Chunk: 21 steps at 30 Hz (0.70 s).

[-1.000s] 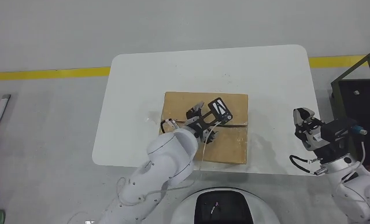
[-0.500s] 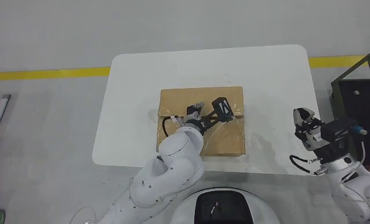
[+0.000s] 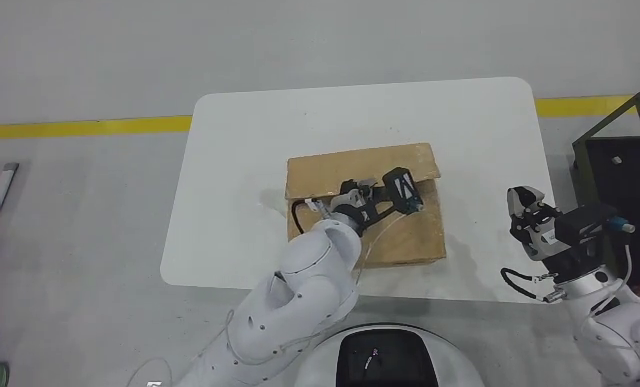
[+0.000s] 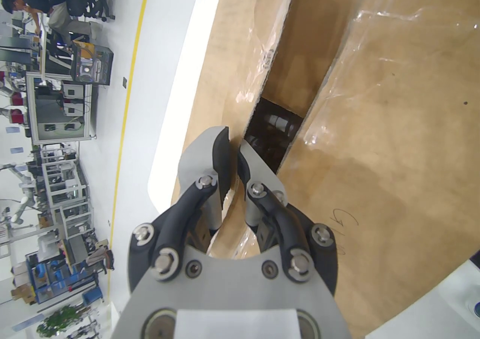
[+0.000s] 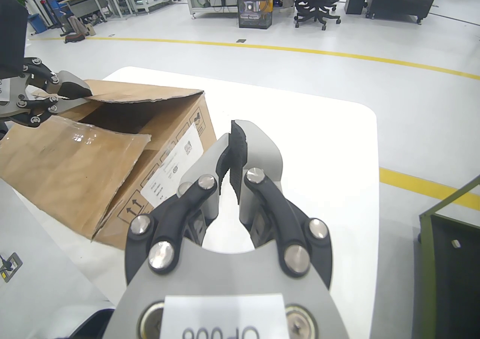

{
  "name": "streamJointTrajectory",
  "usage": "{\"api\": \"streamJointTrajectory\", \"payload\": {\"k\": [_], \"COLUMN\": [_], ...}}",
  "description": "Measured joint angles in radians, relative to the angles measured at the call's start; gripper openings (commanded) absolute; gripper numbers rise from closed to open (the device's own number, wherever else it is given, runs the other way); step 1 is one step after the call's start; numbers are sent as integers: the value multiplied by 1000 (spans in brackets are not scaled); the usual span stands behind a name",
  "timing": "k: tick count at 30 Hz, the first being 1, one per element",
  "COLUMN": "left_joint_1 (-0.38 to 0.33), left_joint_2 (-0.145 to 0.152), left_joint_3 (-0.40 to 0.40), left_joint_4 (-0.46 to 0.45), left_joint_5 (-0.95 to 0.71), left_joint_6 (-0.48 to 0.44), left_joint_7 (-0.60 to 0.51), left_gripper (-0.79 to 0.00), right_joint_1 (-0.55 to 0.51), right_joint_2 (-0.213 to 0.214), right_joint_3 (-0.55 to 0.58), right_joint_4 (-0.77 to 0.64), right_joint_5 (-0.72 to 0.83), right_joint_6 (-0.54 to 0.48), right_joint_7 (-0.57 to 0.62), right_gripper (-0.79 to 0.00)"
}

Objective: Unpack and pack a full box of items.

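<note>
**Thin bite on the flap could slip or drag the box**

We have the left gripper point(image 4: 232, 147) pinching the edge of one top flap point(image 4: 243, 48) of the box point(image 3: 405, 242). The cardboard is caught between its jaws, and the rest of the box lies just beyond them. We judge the shallow hold may slip, tear the taped flap, or haul the box across the table point(image 3: 230, 187). The right gripper point(image 5: 233, 153), jaws pressed together on nothing, sits well apart from the box, so nothing braces it.
</note>
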Motion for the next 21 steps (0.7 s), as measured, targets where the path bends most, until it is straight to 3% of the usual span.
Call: {"api": "streamJointTrajectory", "payload": {"k": [5, 6, 7, 8, 9, 21], "left_joint_1": [-17, -21, -25, -32, -38, -214], "left_joint_2": [-16, -19, -22, -26, -28, -70], "left_joint_3": [12, 14, 15, 15, 14, -2], "left_joint_4": [-35, -39, -41, -41, -36, 86], "left_joint_5": [-28, -34, -39, -43, -48, -69], "left_joint_6": [-15, -17, -19, -22, -24, -97], "left_joint_7": [-11, -15, -18, -22, -22, -6], "left_gripper": [-785, -686, -339, -46, 0, 0], "right_joint_1": [0, 0, 0, 0, 1, -11], "right_joint_2": [0, 0, 0, 0, 0, -2], "right_joint_3": [0, 0, 0, 0, -1, 7], "right_joint_4": [0, 0, 0, 0, 0, -10], "right_joint_5": [0, 0, 0, 0, 0, 10], "right_joint_6": [0, 0, 0, 0, 2, 17], "right_joint_7": [0, 0, 0, 0, 0, -5], "right_gripper": [-785, -785, -785, -785, -785, -785]}}
